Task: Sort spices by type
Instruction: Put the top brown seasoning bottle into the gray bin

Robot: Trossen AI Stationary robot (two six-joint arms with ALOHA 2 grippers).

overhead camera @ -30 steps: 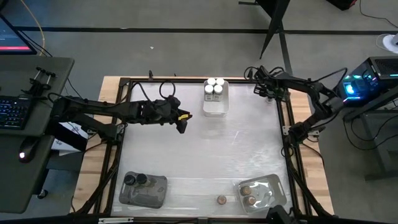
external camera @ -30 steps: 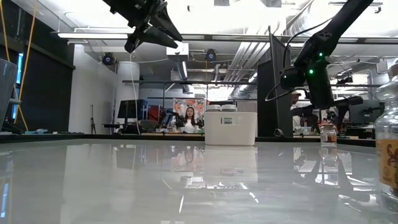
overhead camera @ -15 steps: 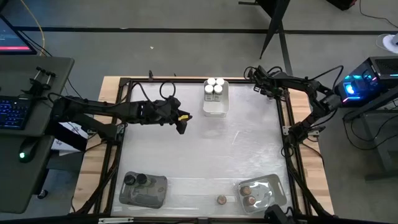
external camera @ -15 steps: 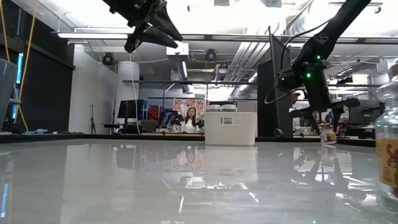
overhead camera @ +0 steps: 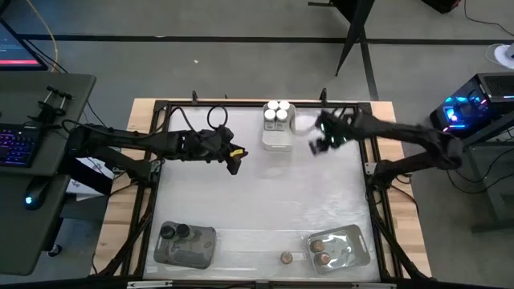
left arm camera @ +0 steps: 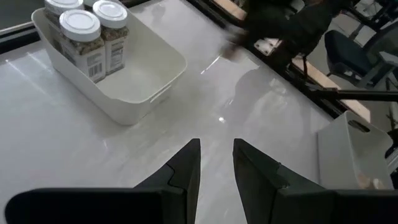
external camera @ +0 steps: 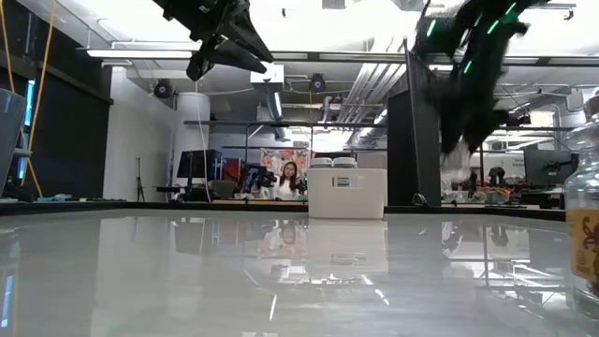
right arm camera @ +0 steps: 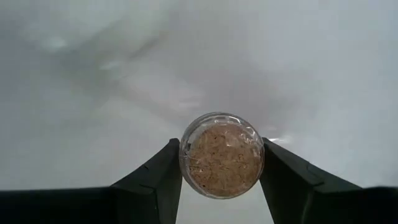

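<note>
The right tool (right arm camera: pixel 221 171) is clamped on one small spice jar (right arm camera: pixel 221 154). The right wrist view looks at its round top, clear, with a brown grainy spice inside, and one dark finger (right arm camera: pixel 155 177) presses on each side of the body. In the high view this tool (overhead camera: pixel 325 136) is in the air over the far part of the table (overhead camera: pixel 257 193), just right of the white tray (overhead camera: pixel 278 138), which holds the white-topped jars (overhead camera: pixel 277 111). It is blurred there, so I judge it is moving quickly.

The jar looks light and stiff, but its wall is smooth and round, so it can turn or slide between the flat fingers. I think the best hold is across the middle of the body, not on the cap. If the wall is glass, it should be put down softly.

The other spices are at the near edge: two dark-topped jars (overhead camera: pixel 175 232) in the clear tray at the left (overhead camera: pixel 202 250), two brown-topped jars (overhead camera: pixel 321 247) in the clear tray at the right (overhead camera: pixel 357 237), and one brown-topped jar (overhead camera: pixel 285 258) alone on the table between the two trays.

The left tool (left arm camera: pixel 216 158) waits above the table, left of the white tray; its fingers are nearly together with a narrow gap and hold nothing.
</note>
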